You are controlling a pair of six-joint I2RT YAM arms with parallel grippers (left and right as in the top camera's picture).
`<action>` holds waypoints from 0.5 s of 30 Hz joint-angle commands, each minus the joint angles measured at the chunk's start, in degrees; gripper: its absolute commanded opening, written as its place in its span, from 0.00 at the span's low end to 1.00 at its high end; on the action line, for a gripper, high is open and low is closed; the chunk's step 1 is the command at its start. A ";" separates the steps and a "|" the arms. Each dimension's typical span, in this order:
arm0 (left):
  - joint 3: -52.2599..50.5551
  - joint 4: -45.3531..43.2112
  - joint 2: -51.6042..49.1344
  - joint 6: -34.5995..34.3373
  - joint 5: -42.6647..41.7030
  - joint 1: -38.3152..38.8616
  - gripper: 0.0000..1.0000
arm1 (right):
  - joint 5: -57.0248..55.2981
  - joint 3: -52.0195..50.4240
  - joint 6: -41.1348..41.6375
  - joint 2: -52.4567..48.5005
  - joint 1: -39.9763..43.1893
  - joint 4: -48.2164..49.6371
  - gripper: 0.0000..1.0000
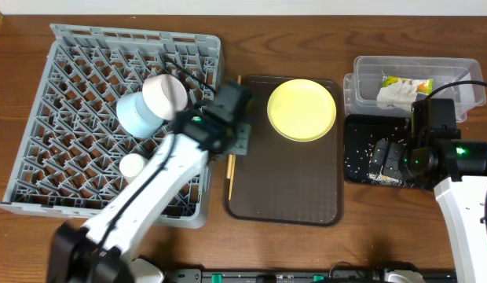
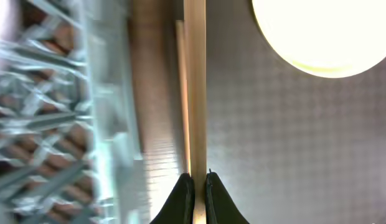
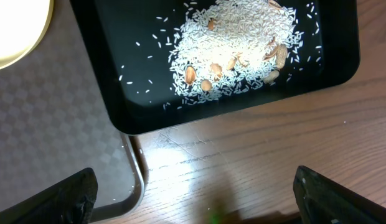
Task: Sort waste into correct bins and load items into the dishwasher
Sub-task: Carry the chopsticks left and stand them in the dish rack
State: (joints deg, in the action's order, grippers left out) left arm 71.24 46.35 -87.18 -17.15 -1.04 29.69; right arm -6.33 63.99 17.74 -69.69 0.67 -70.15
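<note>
My left gripper (image 2: 198,177) is shut on one of the thin wooden chopsticks (image 2: 195,93), which runs along the left edge of the brown tray; a second stick (image 2: 180,93) lies just beside it. From overhead that gripper (image 1: 234,145) sits between the grey dishwasher rack (image 1: 71,71) and the yellow-green plate (image 1: 302,109). The rack holds the light blue bowl (image 1: 136,115), white bowl (image 1: 166,93) and small white cup (image 1: 132,165). My right gripper (image 3: 196,199) hangs open over bare wood beside the black bin (image 3: 118,74), which holds rice crumbs (image 3: 236,43). The clear bin (image 1: 448,71) holds the wrapper (image 1: 408,81) and tissue (image 1: 395,96).
The brown serving tray (image 1: 283,189) fills the middle of the table, with the plate at its far right corner. Its rounded corner (image 3: 56,124) lies close to the black bin. The right arm (image 1: 463,181) stands over the table's right side.
</note>
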 commanded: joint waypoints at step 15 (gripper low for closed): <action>0.90 3.32 -5.57 15.21 1.07 -13.07 0.23 | -0.72 0.85 -0.17 0.15 0.87 -0.13 0.98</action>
State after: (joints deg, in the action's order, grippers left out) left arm 71.37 49.52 -91.13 -3.33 -0.86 17.15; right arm -6.35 63.99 17.74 -69.69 0.67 -70.19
